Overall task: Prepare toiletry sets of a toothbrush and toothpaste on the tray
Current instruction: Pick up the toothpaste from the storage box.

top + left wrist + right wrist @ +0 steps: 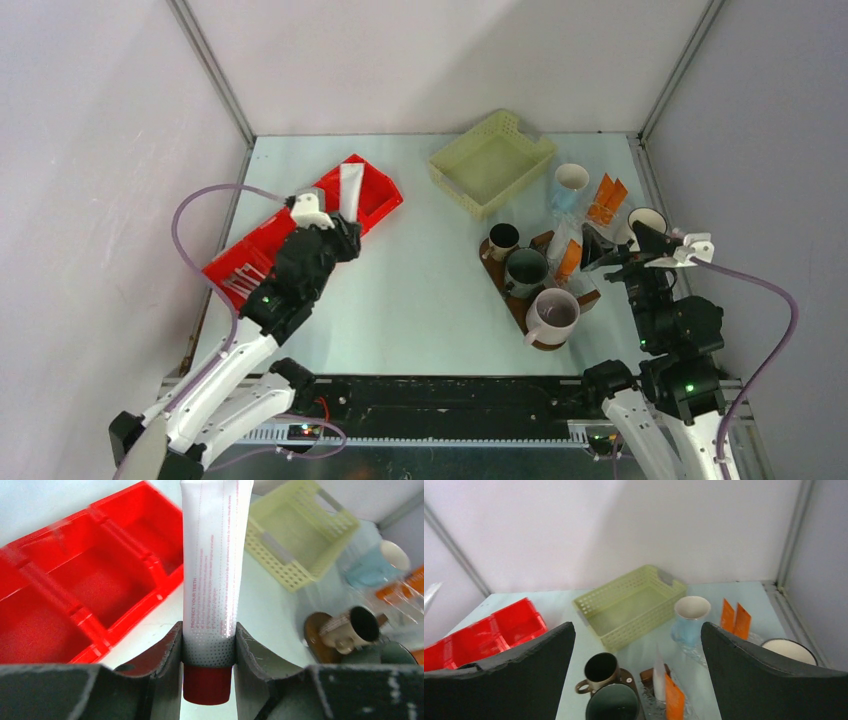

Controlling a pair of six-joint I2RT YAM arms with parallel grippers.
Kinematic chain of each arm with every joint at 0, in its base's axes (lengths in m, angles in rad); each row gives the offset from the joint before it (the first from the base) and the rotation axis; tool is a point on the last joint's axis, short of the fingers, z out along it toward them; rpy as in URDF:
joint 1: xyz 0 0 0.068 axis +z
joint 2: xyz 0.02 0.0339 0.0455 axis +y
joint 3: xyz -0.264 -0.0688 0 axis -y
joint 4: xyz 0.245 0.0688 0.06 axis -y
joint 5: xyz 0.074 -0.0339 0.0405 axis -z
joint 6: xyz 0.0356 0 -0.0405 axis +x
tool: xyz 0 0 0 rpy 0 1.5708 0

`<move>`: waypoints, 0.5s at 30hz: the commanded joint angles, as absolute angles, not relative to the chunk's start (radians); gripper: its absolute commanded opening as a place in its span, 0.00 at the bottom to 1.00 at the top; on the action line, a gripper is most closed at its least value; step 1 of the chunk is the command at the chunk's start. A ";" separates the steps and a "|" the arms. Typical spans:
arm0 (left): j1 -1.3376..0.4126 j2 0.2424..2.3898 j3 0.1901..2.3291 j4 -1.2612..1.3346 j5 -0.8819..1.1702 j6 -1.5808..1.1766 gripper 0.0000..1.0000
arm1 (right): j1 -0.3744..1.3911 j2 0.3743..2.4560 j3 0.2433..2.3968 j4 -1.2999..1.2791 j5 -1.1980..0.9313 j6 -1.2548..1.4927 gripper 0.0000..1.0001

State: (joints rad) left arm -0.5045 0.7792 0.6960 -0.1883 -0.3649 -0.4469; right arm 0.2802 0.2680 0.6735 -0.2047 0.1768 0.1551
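Toothpaste tube (212,565): white, printed, with a red cap (207,684). It is held in the left end effector (207,655), well apart from the tray (512,302).

- Location: in the top view the tube lies over the far compartment of the red bin (385,190), at the left of the tabletop (420,290). It looks raised clear of the bin. The crimped end points to the far wall and the cap points back toward the wrist.
- Grip: the jaws are clamped on the dotted band just above the cap, one finger on each narrow side edge. The tube sits straight between them with no visible tilt.
- Handling (judgement): light and soft-walled, so the body would flatten under a hard squeeze. The glossy skin is likely slippery. The shoulder next to the cap is the stiffest part, so the present hold is a sensible one. Gripping further up the tube risks bending it or letting it swing.
- Left arm: reaches forward from its base to the bin, with the wrist roughly level and the fingers aimed to the far right.
- Right arm: folded up at the right edge. The right end effector (605,245) faces the tray with its jaws spread wide and nothing between them.
- Tray contents: a small dark brown mug (502,240), a dark green mug (527,270) and a mauve-grey mug (553,313).
- Next (judgement): carry the tube right across the tabletop to the tray.
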 commanded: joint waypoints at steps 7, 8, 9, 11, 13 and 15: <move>-0.728 0.785 0.593 0.323 -0.259 -0.144 0.12 | 0.282 0.430 0.835 -0.252 -0.125 0.239 0.95; -0.758 0.802 0.591 0.342 -0.252 -0.128 0.13 | 0.282 0.452 0.842 -0.252 -0.138 0.248 0.94; -0.773 0.811 0.591 0.377 -0.249 -0.093 0.13 | 0.282 0.461 0.856 -0.251 -0.169 0.267 0.94; -0.820 0.840 0.590 0.428 -0.238 -0.043 0.14 | 0.282 0.490 0.869 -0.242 -0.213 0.306 0.92; -0.861 0.870 0.597 0.472 -0.226 -0.009 0.15 | 0.282 0.515 0.880 -0.228 -0.253 0.343 0.91; -0.895 0.901 0.609 0.504 -0.214 0.037 0.15 | 0.282 0.538 0.888 -0.214 -0.291 0.381 0.90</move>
